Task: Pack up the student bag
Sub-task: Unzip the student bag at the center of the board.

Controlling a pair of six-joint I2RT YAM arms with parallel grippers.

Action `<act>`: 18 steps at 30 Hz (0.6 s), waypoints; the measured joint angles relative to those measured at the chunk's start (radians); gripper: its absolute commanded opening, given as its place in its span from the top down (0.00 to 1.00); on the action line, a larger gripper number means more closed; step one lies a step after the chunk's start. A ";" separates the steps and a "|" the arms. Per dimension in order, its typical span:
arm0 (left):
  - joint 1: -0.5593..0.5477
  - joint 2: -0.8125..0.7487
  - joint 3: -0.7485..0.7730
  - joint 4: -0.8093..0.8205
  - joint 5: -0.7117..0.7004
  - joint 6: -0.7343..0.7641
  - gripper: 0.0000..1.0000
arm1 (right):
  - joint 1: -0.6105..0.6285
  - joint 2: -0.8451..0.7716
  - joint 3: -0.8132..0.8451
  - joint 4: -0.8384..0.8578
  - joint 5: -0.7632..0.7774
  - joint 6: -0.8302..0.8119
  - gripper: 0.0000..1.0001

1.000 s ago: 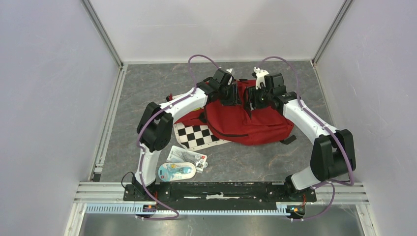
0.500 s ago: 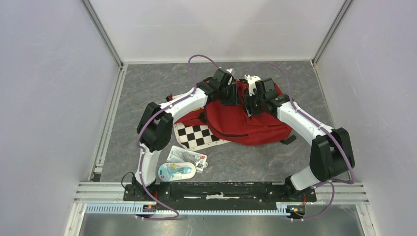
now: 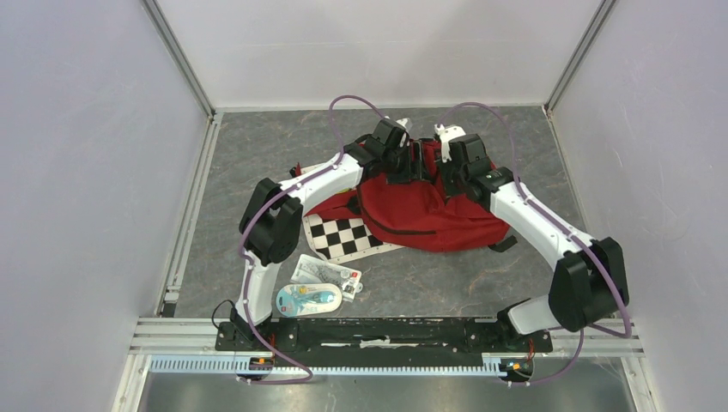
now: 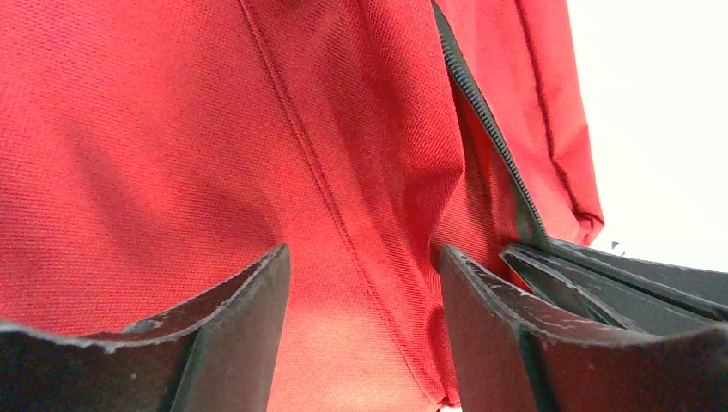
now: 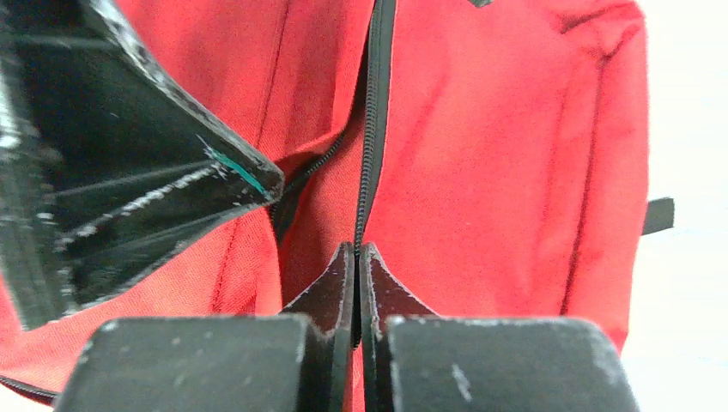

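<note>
Your left tool (image 4: pixel 362 257) has its fingers spread apart against the red fabric of the student bag (image 3: pixel 429 215). The bag lies slumped mid-bench (image 3: pixel 257 146), just right of a checkered board (image 3: pixel 343 236). Your right tool (image 5: pixel 356 251) is closed tight, tips meeting at the bag's black zipper (image 5: pixel 371 129); you cannot tell whether they pinch it.

There is one student bag (image 3: pixel 429 215) on the one surface (image 3: pixel 257 146). Beside it is one checkered board (image 3: pixel 343 236). There are two packaged items: one clear packet (image 3: pixel 324 275) and one blue oval pack (image 3: pixel 307 299). There are two arms, the left arm (image 3: pixel 300 184) and the right arm (image 3: pixel 532 215). There are two end effectors, the left end effector (image 4: pixel 365 257) and the right end effector (image 5: pixel 356 249).
</note>
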 measured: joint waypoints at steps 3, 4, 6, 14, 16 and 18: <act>-0.008 0.000 0.000 0.019 0.005 -0.006 0.22 | 0.000 -0.051 -0.012 0.015 0.010 0.014 1.00; -0.012 0.000 0.000 0.026 0.006 -0.007 0.22 | 0.000 -0.064 -0.017 0.019 0.012 0.017 1.00; -0.020 0.000 0.000 0.036 0.013 -0.008 0.21 | 0.000 -0.080 -0.024 0.023 0.019 0.024 1.00; -0.032 -0.041 -0.067 0.105 0.009 -0.008 0.16 | -0.001 -0.082 -0.033 0.029 0.026 0.035 1.00; -0.033 -0.051 -0.072 0.116 0.011 -0.008 0.14 | -0.001 -0.082 -0.033 0.030 0.026 0.039 1.00; -0.034 -0.055 -0.072 0.139 0.016 -0.008 0.12 | -0.001 -0.082 -0.033 0.030 0.026 0.041 1.00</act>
